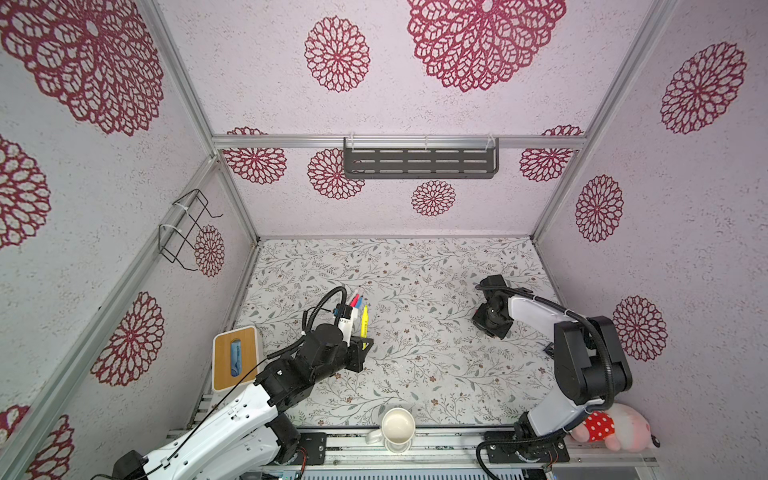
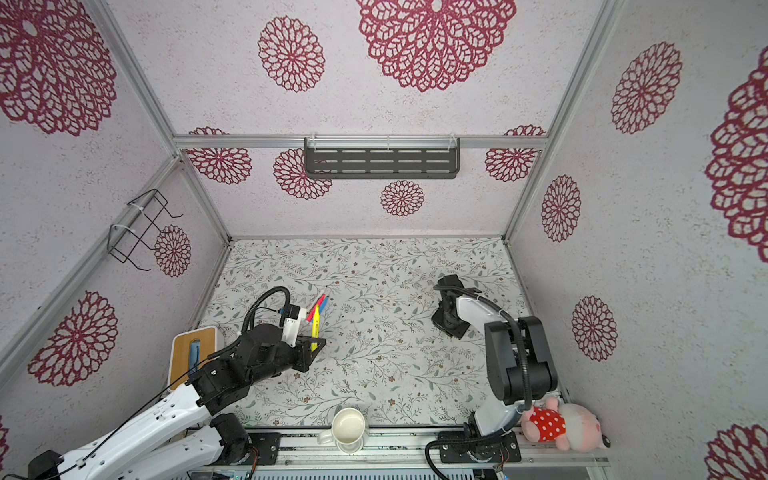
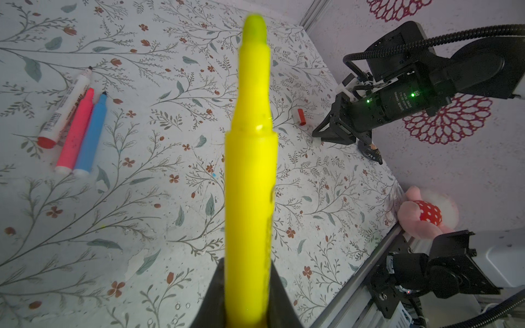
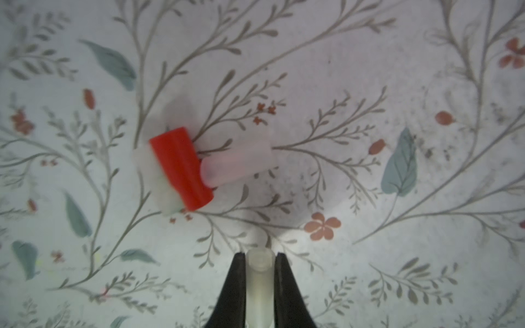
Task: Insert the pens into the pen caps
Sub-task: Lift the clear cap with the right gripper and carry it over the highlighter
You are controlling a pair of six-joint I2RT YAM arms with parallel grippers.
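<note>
Clamping cropped clear cap [image 4: 260,279]: right claw [image 4: 260,254]

Bright even light, soft shadows, bowed edges, blurry yellow pen [image 3: 251,184]

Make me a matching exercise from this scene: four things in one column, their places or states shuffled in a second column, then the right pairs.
Column one
1. yellow pen
2. pink pen
3. red cap
4. right hand

Column two
A. shut on a clear cap
B. gripped in the left hand
C. lying between two pale caps
D. lying between the white-and-red pen and the blue pen

Pairs: 1-B, 2-D, 3-C, 4-A
</note>
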